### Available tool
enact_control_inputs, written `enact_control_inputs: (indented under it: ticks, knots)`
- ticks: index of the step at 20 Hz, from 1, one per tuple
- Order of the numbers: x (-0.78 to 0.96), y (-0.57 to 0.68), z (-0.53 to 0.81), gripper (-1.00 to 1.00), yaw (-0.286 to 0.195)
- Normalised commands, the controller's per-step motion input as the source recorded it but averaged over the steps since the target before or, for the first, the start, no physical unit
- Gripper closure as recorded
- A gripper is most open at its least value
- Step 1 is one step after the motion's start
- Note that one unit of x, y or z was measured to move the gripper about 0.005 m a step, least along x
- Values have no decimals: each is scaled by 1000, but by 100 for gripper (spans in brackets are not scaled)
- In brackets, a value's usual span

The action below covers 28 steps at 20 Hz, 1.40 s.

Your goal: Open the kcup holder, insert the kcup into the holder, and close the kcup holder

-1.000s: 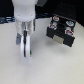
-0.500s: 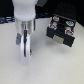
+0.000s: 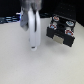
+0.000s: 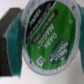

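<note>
Compared with a second ago, the gripper (image 3: 33, 46) has risen and shifted slightly toward the exterior view's right, and the kcup holder (image 3: 61, 31) has stayed where it was.

From the exterior view, the arm stands as a tall white column over the pale table (image 3: 20, 67), its lower end close to the surface. The picture is too blurred to show the fingertips apart.

The kcup holder sits just to the exterior view's right of the arm, apart from it. It is a black boxy unit, with round white-and-red sockets visible along its upper face and a grey-fronted slot facing outward below them.

The wrist view is filled by the kcup (image 4: 47, 36). Its lid is a green disc with a white rim, carrying a dark band of small white print and larger white lettering reading "DARK MAGIC". The disc is turned so the lettering runs tilted across the picture. A dark finger pad (image 4: 9, 31) with a teal edge presses against one side of the cup. The gripper is closed upon the kcup, which is held at the fingertips, above the table and outside the holder
</note>
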Motion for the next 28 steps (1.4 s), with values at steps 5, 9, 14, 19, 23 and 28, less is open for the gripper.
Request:
enact_control_inputs:
  ticks: [5, 9, 14, 19, 23, 28]
  knots:
    - [-20, 689, 579, 100, 3]
    - [-21, 665, 486, 100, 8]
    - [-6, 661, 473, 100, 8]
    - [0, 638, 381, 100, 21]
    - [0, 628, 286, 100, 32]
    - [1, 630, 167, 100, 30]
